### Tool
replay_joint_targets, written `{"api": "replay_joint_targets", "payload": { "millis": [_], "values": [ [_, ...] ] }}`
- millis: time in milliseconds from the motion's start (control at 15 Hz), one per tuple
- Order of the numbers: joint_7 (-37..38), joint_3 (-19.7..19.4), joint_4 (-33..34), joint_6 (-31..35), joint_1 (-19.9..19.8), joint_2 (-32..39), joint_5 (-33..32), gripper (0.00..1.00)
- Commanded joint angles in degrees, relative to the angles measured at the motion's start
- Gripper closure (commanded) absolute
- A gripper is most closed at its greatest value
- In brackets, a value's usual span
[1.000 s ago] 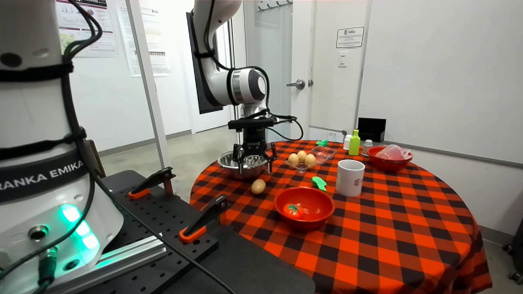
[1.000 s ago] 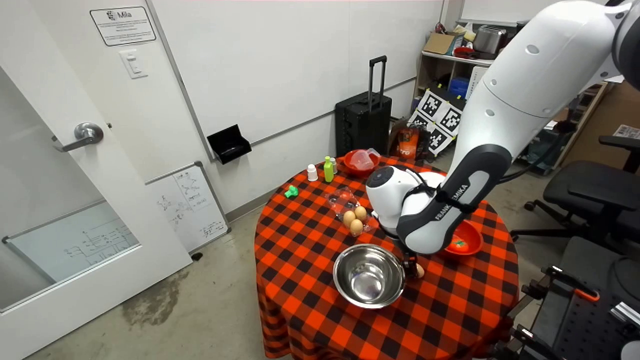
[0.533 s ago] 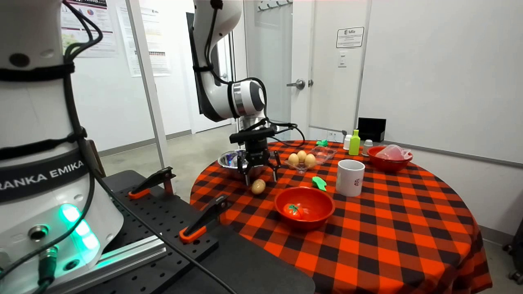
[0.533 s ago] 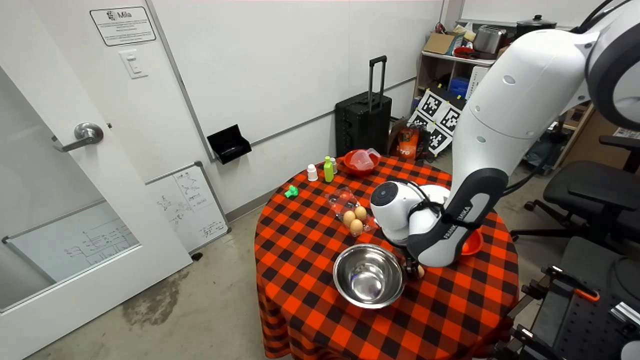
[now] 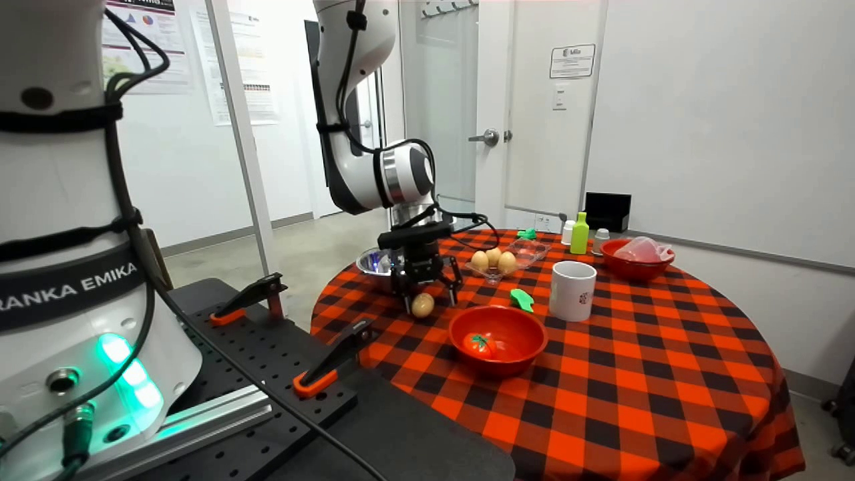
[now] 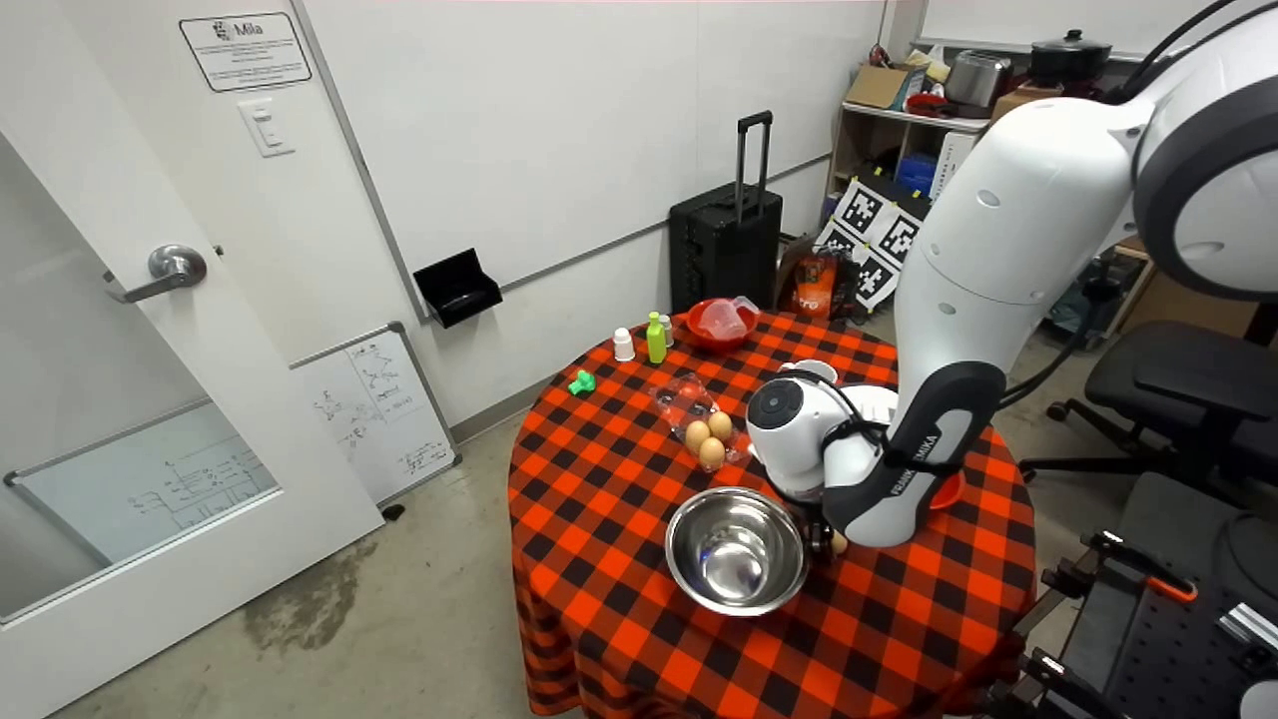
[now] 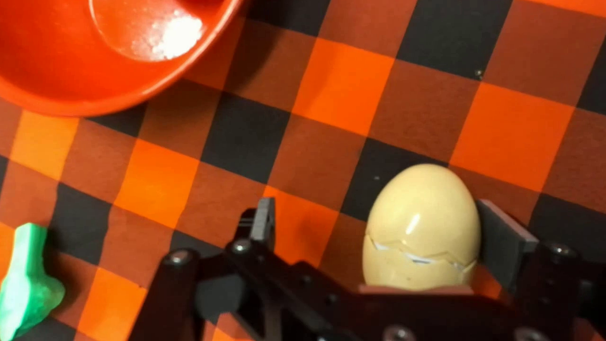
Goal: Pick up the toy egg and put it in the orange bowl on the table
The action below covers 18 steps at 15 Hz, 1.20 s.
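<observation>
The toy egg, pale beige with a zigzag crack line, lies on the checkered tablecloth; in the wrist view the egg is close up. My gripper is low over it and open, with one finger on each side of the egg. In the wrist view the gripper has the egg close beside its right finger, with a wide gap to the left finger. Whether the right finger touches is unclear. The orange bowl holds a toy tomato; its rim shows at upper left of the wrist view.
The silver metal bowl stands right beside the gripper. A green toy piece and a white mug are near the orange bowl. Eggs in a clear carton lie farther off. A red bowl and small bottles stand at the back.
My gripper has come down and a little to the right in an exterior view, from above and behind the egg to around it. The fingers stay open. The egg has not moved.
</observation>
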Motion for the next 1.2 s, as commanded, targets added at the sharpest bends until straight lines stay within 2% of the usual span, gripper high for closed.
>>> {"api": "replay_joint_targets", "payload": {
  "millis": [0, 67, 133, 200, 667, 1133],
  "values": [
    [0.61, -0.89, 1.08, 3.19, 0.52, 1.96, -0.10, 0.00],
    [0.57, -1.00, 1.14, 3.77, 0.59, 2.21, 0.01, 0.00],
    [0.51, -1.06, 1.08, 4.31, 0.56, 2.32, 0.11, 0.07],
    [0.46, -1.10, 1.07, 4.67, 0.56, 2.36, 0.19, 0.26],
    [0.80, -1.56, 0.34, 6.22, 0.99, 1.85, 0.56, 0.78],
    [3.66, -4.29, -2.28, 6.17, 4.04, -1.31, -0.11, 0.82]
  ]
}}
